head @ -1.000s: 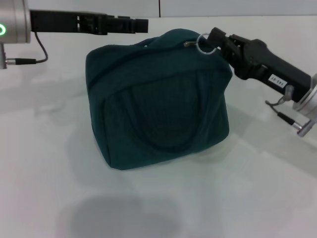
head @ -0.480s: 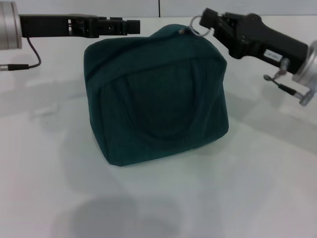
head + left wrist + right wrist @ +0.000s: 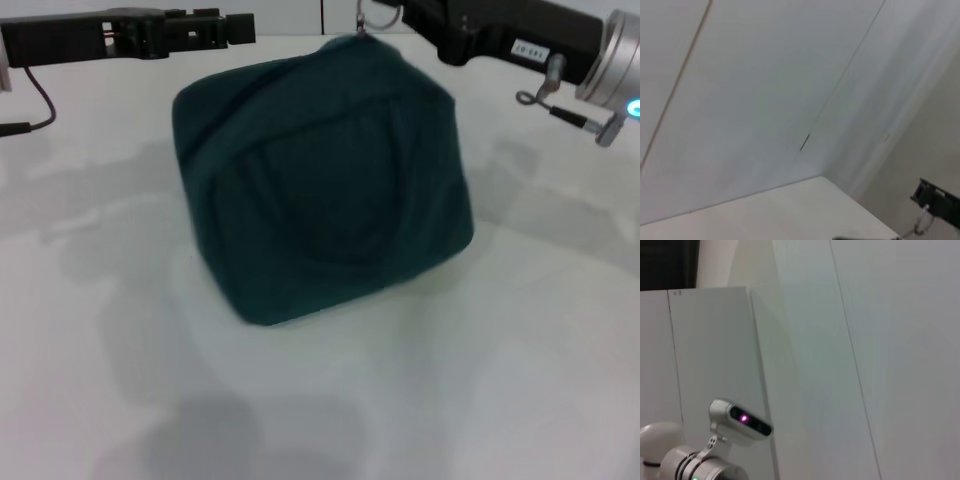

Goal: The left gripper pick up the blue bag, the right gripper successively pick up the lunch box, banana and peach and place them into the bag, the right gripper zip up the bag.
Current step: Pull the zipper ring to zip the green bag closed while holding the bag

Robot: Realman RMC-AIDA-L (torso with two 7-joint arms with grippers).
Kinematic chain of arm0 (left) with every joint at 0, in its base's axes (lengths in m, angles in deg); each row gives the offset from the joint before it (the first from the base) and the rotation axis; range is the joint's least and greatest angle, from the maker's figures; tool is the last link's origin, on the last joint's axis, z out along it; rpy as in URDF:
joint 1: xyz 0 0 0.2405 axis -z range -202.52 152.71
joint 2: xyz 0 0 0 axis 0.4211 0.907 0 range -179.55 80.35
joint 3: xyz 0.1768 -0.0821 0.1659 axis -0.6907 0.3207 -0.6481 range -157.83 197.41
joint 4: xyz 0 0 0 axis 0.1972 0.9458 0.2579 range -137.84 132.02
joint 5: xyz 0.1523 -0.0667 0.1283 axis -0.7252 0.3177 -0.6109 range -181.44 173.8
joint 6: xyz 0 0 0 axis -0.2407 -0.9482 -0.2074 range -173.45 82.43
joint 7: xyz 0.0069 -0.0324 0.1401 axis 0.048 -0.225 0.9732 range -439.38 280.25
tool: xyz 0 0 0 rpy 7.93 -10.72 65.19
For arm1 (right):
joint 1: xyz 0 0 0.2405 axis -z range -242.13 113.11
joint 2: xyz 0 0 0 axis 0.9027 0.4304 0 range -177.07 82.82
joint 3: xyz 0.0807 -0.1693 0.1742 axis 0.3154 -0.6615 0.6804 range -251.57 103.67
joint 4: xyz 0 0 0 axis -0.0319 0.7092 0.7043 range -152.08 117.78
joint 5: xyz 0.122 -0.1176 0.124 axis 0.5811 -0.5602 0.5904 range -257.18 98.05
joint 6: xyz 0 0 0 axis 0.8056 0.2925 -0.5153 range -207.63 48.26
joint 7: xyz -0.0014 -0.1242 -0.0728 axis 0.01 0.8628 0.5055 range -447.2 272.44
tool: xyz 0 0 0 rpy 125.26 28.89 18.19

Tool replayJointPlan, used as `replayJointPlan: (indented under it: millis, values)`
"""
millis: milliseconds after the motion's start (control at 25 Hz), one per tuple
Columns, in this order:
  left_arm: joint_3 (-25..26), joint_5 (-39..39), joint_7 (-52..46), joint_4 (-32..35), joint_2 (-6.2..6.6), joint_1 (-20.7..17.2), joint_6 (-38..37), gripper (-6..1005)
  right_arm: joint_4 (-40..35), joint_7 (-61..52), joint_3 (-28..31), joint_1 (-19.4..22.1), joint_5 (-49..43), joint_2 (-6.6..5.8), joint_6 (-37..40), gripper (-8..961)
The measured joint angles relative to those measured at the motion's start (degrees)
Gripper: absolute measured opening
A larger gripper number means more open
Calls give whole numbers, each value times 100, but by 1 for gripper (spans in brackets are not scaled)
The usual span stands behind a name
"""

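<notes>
The blue bag (image 3: 320,180) stands on the white table (image 3: 480,380), its top closed over, one loop handle lying flat against its front. My right gripper (image 3: 392,12) is at the bag's top far edge, shut on the silver ring zipper pull (image 3: 367,18). My left gripper (image 3: 245,26) reaches in level from the left, above and behind the bag's upper left corner, apart from the fabric. In the left wrist view the right gripper's tip (image 3: 936,199) and the ring (image 3: 920,226) show in a corner. The lunch box, banana and peach are out of view.
White wall panels (image 3: 765,100) rise behind the table. The right wrist view shows only wall and the left arm with its wrist camera (image 3: 740,421). A black cable (image 3: 40,100) hangs from the left arm.
The right gripper has moved up and to the left with the zipper ring. The left gripper has drawn back to the left, away from the bag's top. The bag has tilted slightly.
</notes>
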Motion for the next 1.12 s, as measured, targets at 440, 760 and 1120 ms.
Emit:
replayJointPlan:
  millis: [440, 760, 1120]
  values:
    - [-64, -202, -18, 9, -42, 211, -386, 827, -12, -47, 142, 51, -164, 51, 6, 123]
    - [-523, -497, -234, 326, -207, 438, -398, 827, -12, -40, 143, 65, -213, 99, 53, 124]
    - [-618, -1582, -218, 984, -666, 561, 25, 826, -12, -14, 142, 66, -215, 124, 104, 125]
